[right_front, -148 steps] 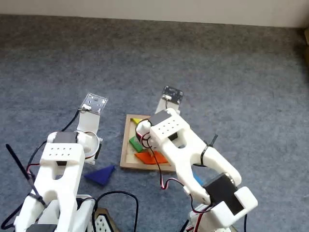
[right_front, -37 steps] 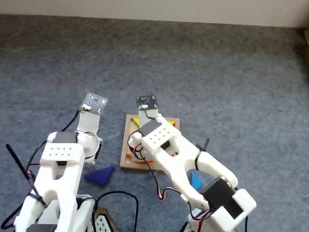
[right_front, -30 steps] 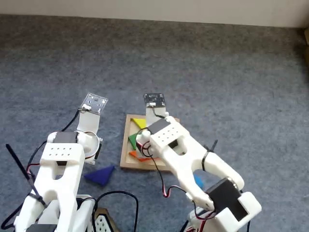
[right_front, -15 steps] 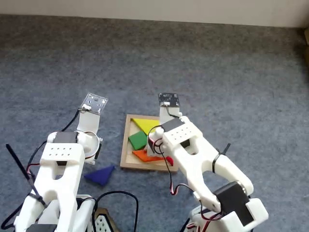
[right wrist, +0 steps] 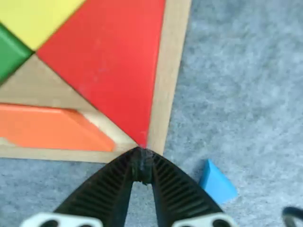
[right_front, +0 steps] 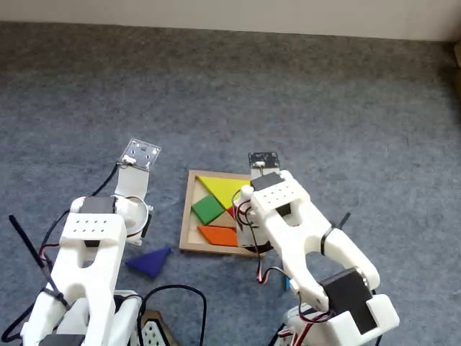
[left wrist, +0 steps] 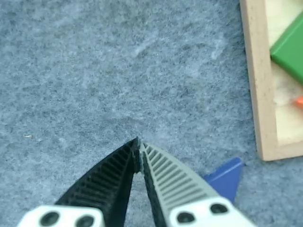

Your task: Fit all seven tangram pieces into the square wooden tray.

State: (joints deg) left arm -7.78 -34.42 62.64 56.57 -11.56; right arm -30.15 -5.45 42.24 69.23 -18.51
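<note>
Tray mostly filled, with two blue pieces left out on the carpet.
The square wooden tray [right_front: 185, 216], mid-carpet between the arms, holds a yellow triangle [right_front: 220, 189], green square [right_front: 207, 210], orange parallelogram [right_front: 220, 236], red triangle [right wrist: 109, 61] and plain wood triangle. The dark blue triangle [right_front: 150, 261] lies at its 8 o'clock. The right wrist view adds a light blue piece [right wrist: 216, 182] near the tray's corner. The right gripper [right wrist: 141, 163] and left gripper [left wrist: 138, 149] are both pressed together and empty.

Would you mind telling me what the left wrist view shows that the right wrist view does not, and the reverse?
Left wrist view: the left gripper, shut, with the dark blue triangle beside it on the carpet. Right wrist view: the right gripper, shut, the red triangle and the yellow triangle in the tray, and a light blue piece on the carpet. Both: the tray's rim, the green piece and the orange piece.
</note>
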